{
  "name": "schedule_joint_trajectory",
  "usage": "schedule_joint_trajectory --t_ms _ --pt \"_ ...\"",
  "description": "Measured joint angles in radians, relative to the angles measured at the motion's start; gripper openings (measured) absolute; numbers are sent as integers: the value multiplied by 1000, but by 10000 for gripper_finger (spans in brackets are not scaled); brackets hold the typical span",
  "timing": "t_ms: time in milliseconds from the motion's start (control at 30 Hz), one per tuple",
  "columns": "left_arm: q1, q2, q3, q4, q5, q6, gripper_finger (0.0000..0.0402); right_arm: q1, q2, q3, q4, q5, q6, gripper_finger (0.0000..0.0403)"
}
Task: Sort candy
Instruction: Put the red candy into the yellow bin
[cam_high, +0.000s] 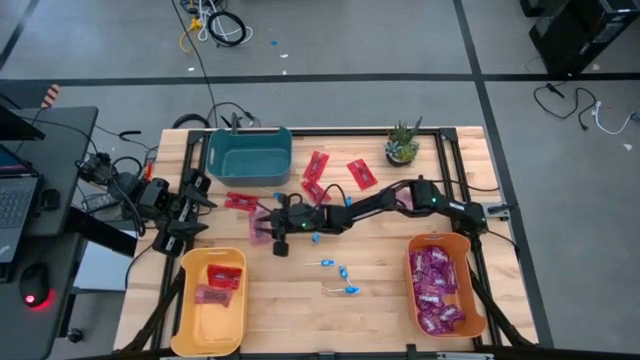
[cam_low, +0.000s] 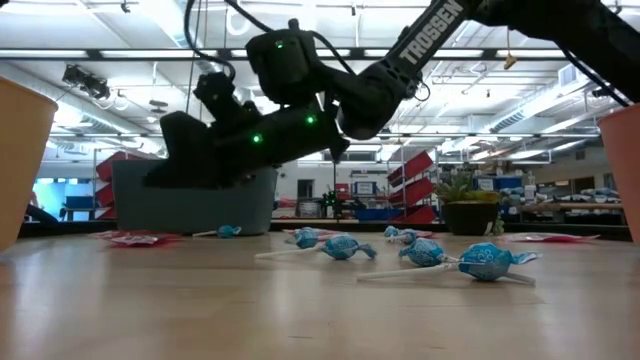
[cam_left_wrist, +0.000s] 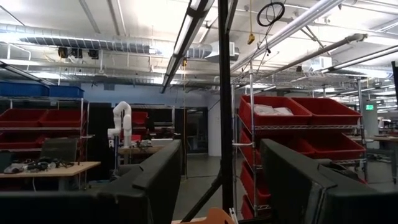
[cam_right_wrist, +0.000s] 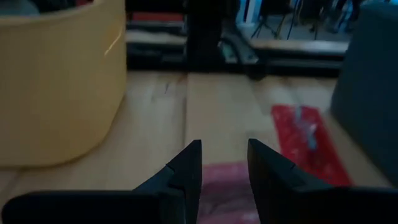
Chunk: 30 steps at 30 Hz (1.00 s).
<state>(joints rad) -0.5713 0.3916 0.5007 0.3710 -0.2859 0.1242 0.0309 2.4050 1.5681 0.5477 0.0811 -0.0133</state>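
Findings: The right gripper (cam_high: 268, 228) is extended across the table to its left-centre, low over a pinkish-red packet (cam_right_wrist: 225, 180) that lies on the wood just beyond its fingertips. In the right wrist view its 2 fingers stand partly apart with that packet showing between them; nothing is held. A flat red packet (cam_right_wrist: 305, 140) lies just beside that packet, toward the teal bin (cam_high: 249, 153).

The left gripper (cam_high: 196, 212) waits at the table's left edge, raised and looking out into the room, jaws partly open and empty.

Distribution of candy: the yellow bin (cam_high: 213, 300) at front left holds a red packet and a pinkish one. The orange bin (cam_high: 444, 285) at front right holds a heap of purple-magenta packets. The teal bin appears to hold nothing. More red packets (cam_high: 317, 165) lie loose behind the centre, near the potted plant (cam_high: 402, 143). Blue lollipops (cam_high: 344, 272) lie loose in front of the centre.

Assessment: The step in hand appears to be the approach to a pick of the pinkish-red packet. Sorting is partly done, with a number of sweets loose on the table.

Next move, as judged: lower the tips to straddle the packet and close on it alone without snagging the neighbouring red packet. The carry would then be short, across to the yellow bin.
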Motion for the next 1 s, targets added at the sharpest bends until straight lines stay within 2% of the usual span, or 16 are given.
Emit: schedule_joint_trajectory --t_ms 167,367,567,1000 --pt "0 0 0 -2 0 1 218 19 0 -1 -32 1 -4 122" --pt "0 0 0 3 -1 2 218 20 82 1 59 5 57 152" --pt "0 0 0 0 -1 -3 218 21 79 5 82 6 81 181" --pt "0 0 0 -2 -2 2 218 25 82 4 -65 9 88 228"
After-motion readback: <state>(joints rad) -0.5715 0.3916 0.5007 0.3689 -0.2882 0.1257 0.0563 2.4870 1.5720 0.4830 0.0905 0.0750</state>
